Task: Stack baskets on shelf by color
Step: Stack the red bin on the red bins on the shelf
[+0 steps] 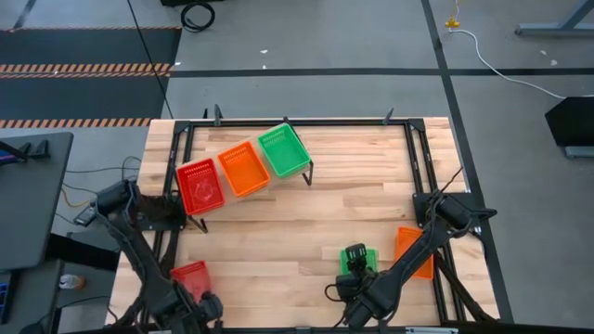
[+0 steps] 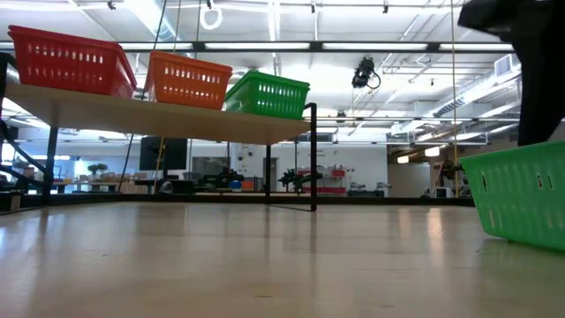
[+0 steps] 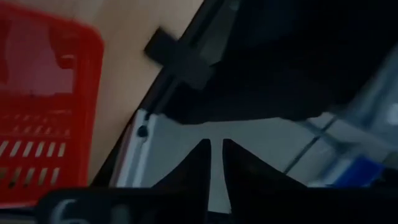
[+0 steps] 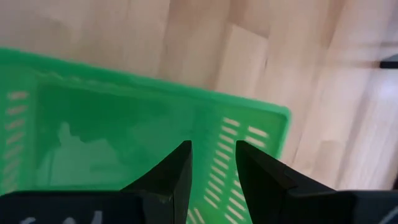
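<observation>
A red basket [image 1: 200,186], an orange one [image 1: 244,169] and a green one [image 1: 283,150] stand side by side on the shelf [image 2: 159,119]. On the tabletop near the front lie another red basket [image 1: 191,276], a green basket [image 1: 369,257] and an orange basket [image 1: 406,239], the last partly under my right arm. My right gripper [image 4: 213,155] hangs open just above the green basket [image 4: 124,137], near one short wall. My left gripper [image 3: 216,163] is at the table's near left corner, beside the red basket [image 3: 43,112], its fingers a narrow gap apart with nothing between them.
Black metal frame rails [image 1: 418,158] run along the tabletop's sides and back. The shelf stands on thin black legs [image 2: 313,159]. A dark desk [image 1: 32,195] stands left of the table. Bare wood lies between the shelf and the front baskets.
</observation>
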Tool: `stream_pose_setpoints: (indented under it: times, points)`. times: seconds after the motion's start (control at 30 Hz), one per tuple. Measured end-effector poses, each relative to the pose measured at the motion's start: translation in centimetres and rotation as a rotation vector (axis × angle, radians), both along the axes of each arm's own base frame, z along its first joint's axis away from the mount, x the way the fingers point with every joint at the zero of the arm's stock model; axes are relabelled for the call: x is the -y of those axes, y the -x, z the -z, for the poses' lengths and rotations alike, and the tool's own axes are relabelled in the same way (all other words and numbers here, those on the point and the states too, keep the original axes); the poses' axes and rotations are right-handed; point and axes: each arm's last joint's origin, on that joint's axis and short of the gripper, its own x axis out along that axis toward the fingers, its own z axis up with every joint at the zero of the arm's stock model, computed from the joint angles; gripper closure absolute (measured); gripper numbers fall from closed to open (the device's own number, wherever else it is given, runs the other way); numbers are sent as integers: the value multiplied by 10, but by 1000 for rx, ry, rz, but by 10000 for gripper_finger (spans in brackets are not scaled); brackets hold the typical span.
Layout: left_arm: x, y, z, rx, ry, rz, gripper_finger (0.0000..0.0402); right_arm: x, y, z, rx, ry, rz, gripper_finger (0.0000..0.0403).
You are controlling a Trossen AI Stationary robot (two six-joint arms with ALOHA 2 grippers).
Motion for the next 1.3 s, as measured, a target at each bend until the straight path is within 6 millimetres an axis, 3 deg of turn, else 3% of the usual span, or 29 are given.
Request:
stream_pose_setpoints:
  times: [0.23,0.7,0.93,1.3]
  points:
    - [5,3,23,-78,-79,27,327,1,1,5,1,1,-1,273]
    - [-5,15,12,-135,-207,101,285,-2,-2,-2,8,-18,1,273]
    - [-8,22,20,-34,-309,104,267,-2,-2,-2,12,-27,22,272]
    - [-20,33,68,-73,-278,63,248,-2,-2,-2,19,-32,39,273]
